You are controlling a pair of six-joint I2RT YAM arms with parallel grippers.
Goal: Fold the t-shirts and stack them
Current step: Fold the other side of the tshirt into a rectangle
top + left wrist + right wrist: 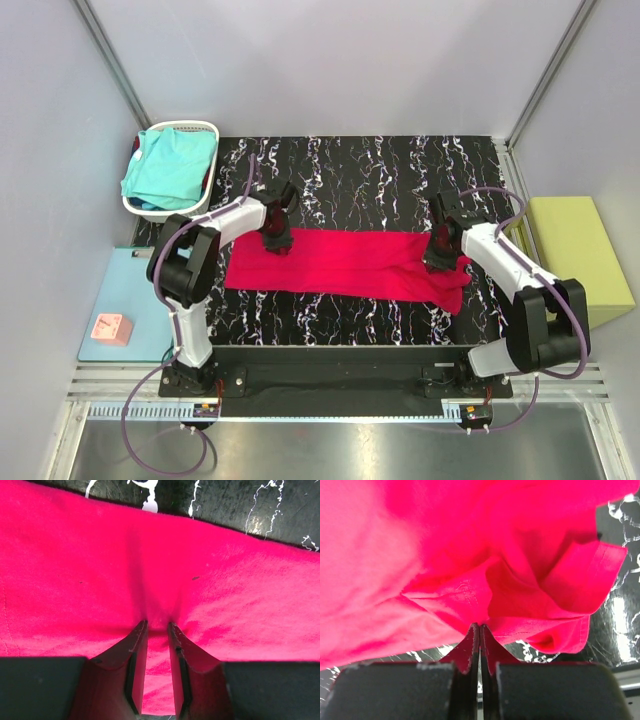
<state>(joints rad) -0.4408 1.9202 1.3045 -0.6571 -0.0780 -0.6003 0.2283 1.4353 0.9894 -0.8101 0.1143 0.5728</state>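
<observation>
The crimson-red t-shirt [350,262] lies folded into a long band across the black marbled table [380,165]. My left gripper [277,243] is at the band's upper left part. In the left wrist view its jaws [158,625] stand narrowly apart and pinch a ridge of the red cloth [150,555]. My right gripper [440,258] is at the bunched right end. In the right wrist view it [480,626] is shut on a fold of the red cloth [445,555]. The turquoise t-shirt [165,170] lies crumpled in the white basket [205,128] at the back left.
A light-blue mat [125,300] with a small pink block [110,328] lies left of the table. A yellow-green block [580,255] stands to the right. Grey walls close in the back and sides.
</observation>
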